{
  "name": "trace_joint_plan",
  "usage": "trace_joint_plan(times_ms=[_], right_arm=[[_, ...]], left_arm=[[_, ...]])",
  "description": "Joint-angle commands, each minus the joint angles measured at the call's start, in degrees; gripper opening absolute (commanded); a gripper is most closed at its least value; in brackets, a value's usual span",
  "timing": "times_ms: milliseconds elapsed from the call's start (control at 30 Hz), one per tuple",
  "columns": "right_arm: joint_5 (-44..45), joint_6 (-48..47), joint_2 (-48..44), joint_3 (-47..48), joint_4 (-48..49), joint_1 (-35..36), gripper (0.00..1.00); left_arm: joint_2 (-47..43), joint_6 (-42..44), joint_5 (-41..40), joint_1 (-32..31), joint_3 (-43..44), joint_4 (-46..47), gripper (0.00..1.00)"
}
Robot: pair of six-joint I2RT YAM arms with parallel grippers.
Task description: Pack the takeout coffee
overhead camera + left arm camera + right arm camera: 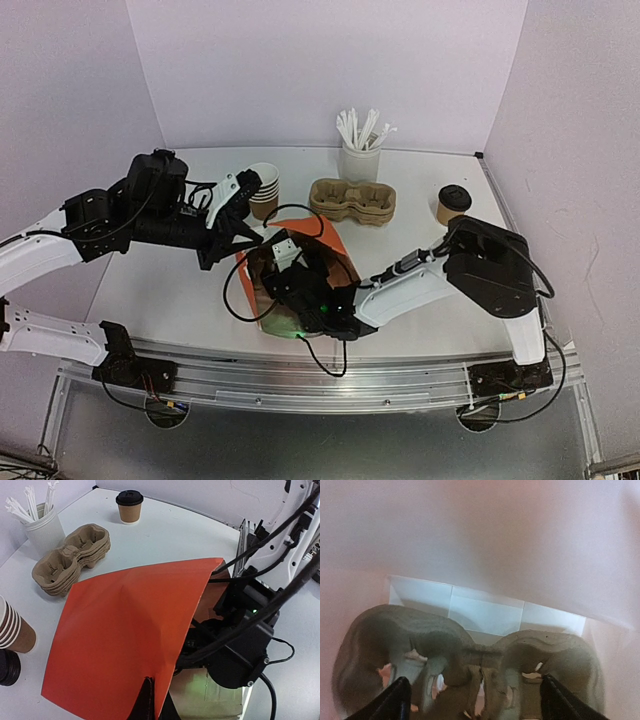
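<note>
Kraft takeout coffee point(453, 204) shows overhead; right wrist shows carrier point(467, 655) inside orange bag point(115, 645).

Orange bag point(120, 640) — paper, matt, smooth, soft creases; inside pale, flat folded panels at base.
Cup carrier point(470, 670) in bag — moulded pulp, grey-brown, rough, fibrous, ragged at holes.
Carrier stack point(352, 200): same pulp, tan.
Takeout coffee point(453, 204): kraft paper cup, matt; black plastic lid, slight sheen.
Table point(150, 290): white, smooth, matt.
Right arm point(415, 288): white glossy plastic link, black matt housing.
Front rail point(300, 385): brushed metal.
</note>
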Motion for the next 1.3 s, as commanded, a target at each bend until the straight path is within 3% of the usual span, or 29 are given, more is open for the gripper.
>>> trace_joint_plan(times_ms=[0,233,467,667,767,1000,1267], right_arm=[[-2.66,2.38,-7.53,3.08,-11.96,2.33,0.86],[-5.29,11.28,-16.08,3.07,-29.14,4.44,0.89],[-9.08,5.02,-18.67,3.09,-29.51,6.55,0.9],[-14.88,7.12,-25.01,-1.74,-29.68,6.64,0.9],[-18.61,4.7,-27.02,-3.37,-30.71,7.17,0.84],[-27.82,-15.17,-27.07,-4.81,-32.18,9.45,0.74],[-22.8,-21.0,-28.38,-4.58,-45.45,9.45,0.52]], left_arm=[[-1.06,-1.57,1.75,2.0,0.37,2.55,0.0],[-0.89,-0.78,2.33,2.17,0.61,1.32,0.0],[-0.18,1.16,2.41,2.14,1.06,0.12,0.0],[0.05,2.42,1.46,2.11,1.46,-1.6,0.0],[0.36,2.68,0.86,2.11,1.48,-2.0,0.0],[0.1,3.95,2.3,2.11,1.73,-2.34,0.0],[-0.96,5.93,2.12,1.85,3.18,-3.12,0.0]])
